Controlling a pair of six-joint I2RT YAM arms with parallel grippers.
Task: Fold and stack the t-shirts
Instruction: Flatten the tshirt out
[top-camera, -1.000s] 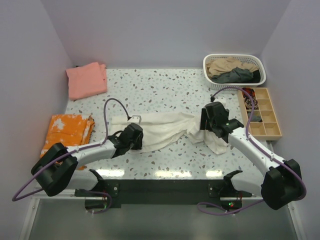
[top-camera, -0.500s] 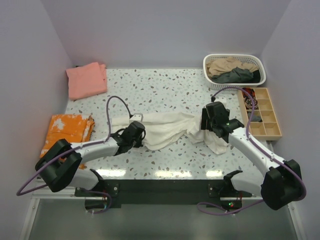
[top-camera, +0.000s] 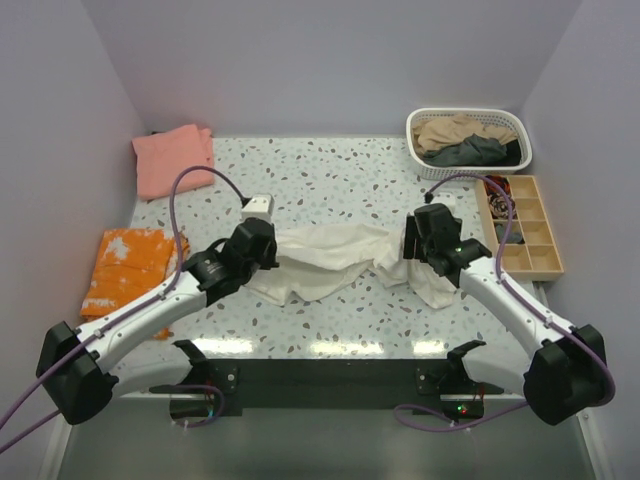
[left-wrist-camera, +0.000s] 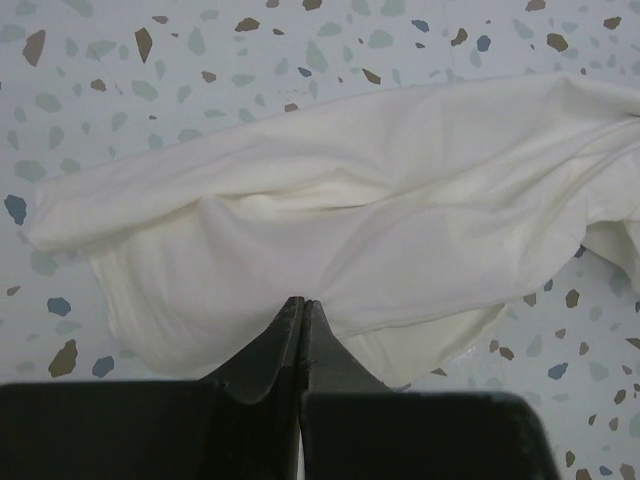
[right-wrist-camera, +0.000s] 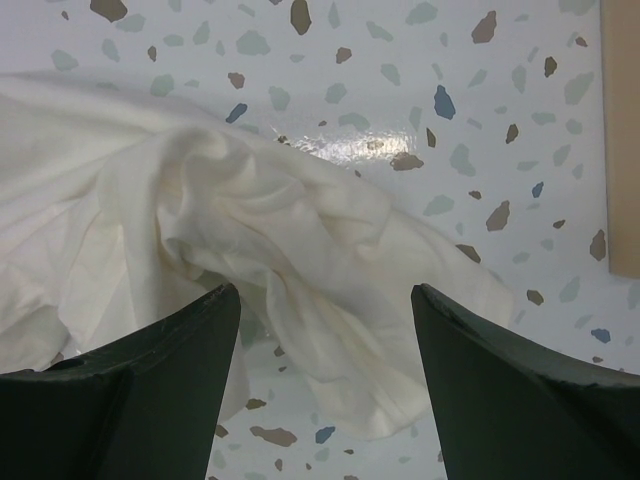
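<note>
Soft cream cotton t-shirt (top-camera: 325, 258) lies stretched left to right on the speckled table (top-camera: 340, 180).
The left gripper (left-wrist-camera: 302, 303) is closed on its near left hem; the right gripper (right-wrist-camera: 322, 292) hangs wide open just over the bunched right end.

The left tool (left-wrist-camera: 303, 304) has its two black fingers (left-wrist-camera: 262, 358) pressed flat together. Their tips meet at the near edge of a plain cream cotton t-shirt (left-wrist-camera: 380, 210), and the cloth is drawn in to them there. From the tips the fabric fans out in soft folds, reaching a rounded end on the left and running out of the picture on the right. Under it lies the white terrazzo bench (left-wrist-camera: 200, 60), flecked grey, brown and blue.
</note>
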